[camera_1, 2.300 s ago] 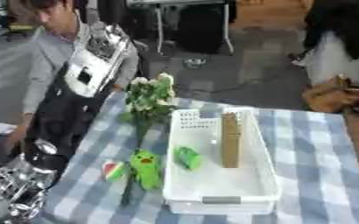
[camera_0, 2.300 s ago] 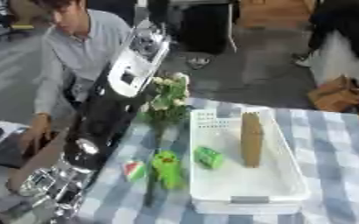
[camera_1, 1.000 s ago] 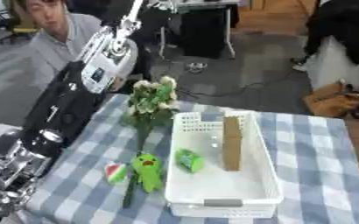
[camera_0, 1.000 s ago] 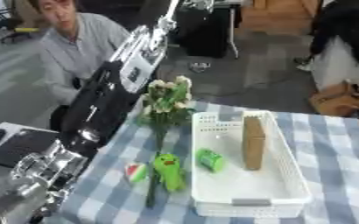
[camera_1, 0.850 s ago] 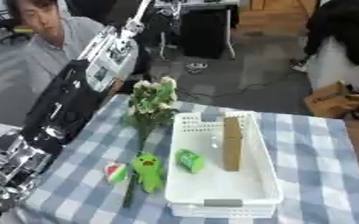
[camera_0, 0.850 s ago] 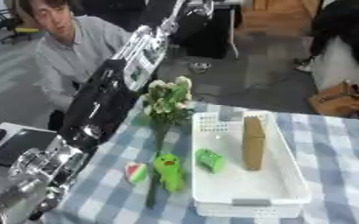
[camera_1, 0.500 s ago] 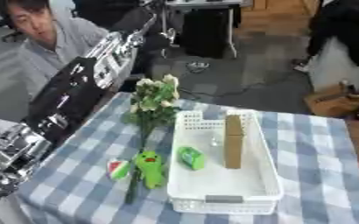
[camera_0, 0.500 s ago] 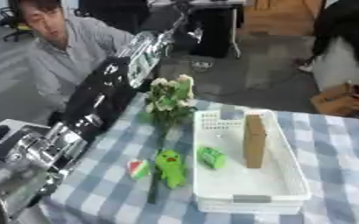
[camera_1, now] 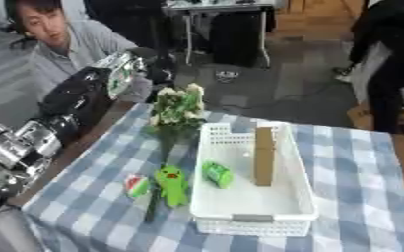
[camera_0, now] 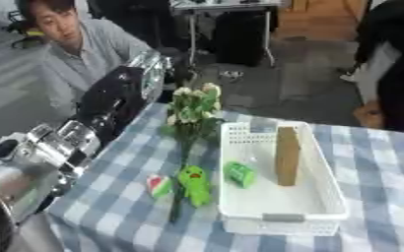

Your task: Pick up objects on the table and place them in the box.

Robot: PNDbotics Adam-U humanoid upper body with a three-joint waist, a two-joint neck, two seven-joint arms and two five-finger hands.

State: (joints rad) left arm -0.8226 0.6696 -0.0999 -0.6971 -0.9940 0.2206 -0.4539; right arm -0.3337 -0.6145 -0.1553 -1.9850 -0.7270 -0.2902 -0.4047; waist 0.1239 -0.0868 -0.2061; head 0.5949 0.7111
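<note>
Checked table (camera_0: pixel 387 162), flower stem (camera_0: pixel 188 147) lengthwise, blooms far

left arm (camera_0: pixel 111 106) raised along table's left edge

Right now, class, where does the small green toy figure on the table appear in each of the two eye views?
Left eye view: the green toy figure lies left of centre, low, beside the white basket.
Right eye view: it sits further left, again against the basket's left wall.
Shared landmark: the bunch of flowers just beyond it.
</note>
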